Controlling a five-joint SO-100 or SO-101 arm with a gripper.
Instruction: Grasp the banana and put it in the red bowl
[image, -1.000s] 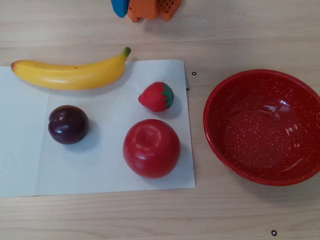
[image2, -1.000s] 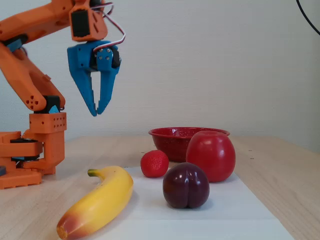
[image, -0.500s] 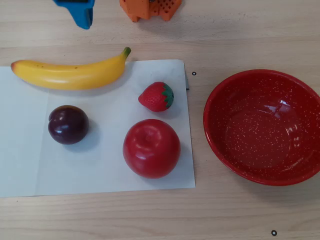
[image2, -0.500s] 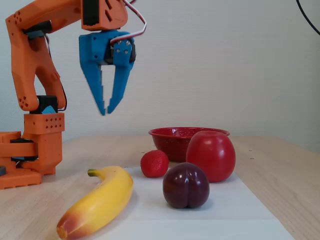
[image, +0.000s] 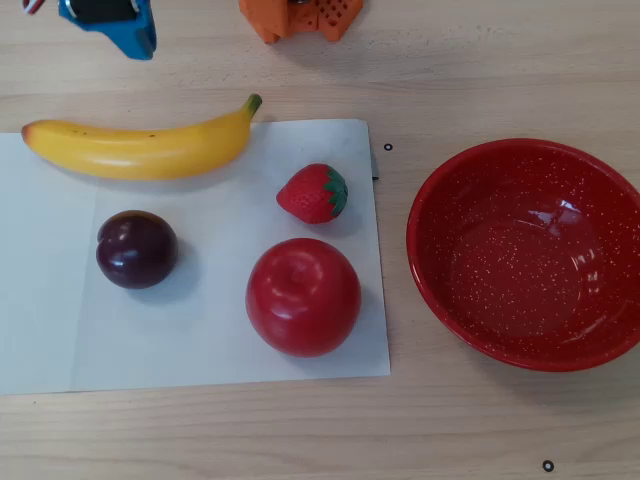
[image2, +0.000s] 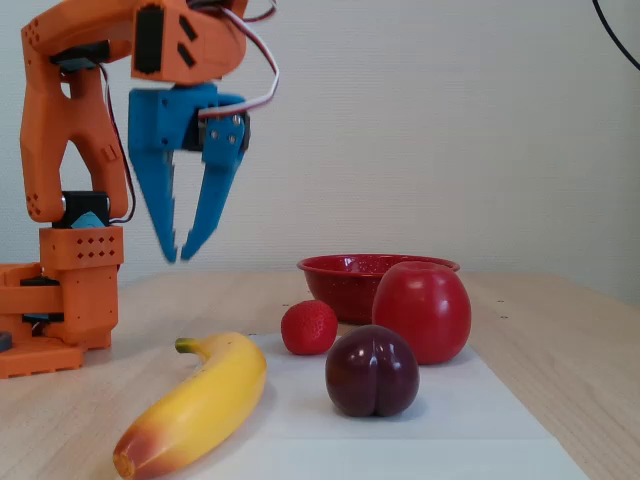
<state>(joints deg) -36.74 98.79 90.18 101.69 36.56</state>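
The yellow banana (image: 140, 148) lies on the far edge of a white paper sheet, with its green stem pointing right in the overhead view. In the fixed view the banana (image2: 200, 405) is nearest the camera. The red speckled bowl (image: 530, 250) stands empty on the wood at the right, and in the fixed view the bowl (image2: 345, 275) is behind the fruit. My blue gripper (image2: 178, 256) hangs high above the table, pointing down, with its tips almost touching and nothing held. In the overhead view the gripper (image: 140, 42) is beyond the banana at the top left.
On the white paper sheet (image: 60, 330) sit a dark plum (image: 137, 249), a strawberry (image: 314, 193) and a red apple (image: 303, 296), all between the banana and the bowl. The orange arm base (image2: 60, 300) stands at the left in the fixed view.
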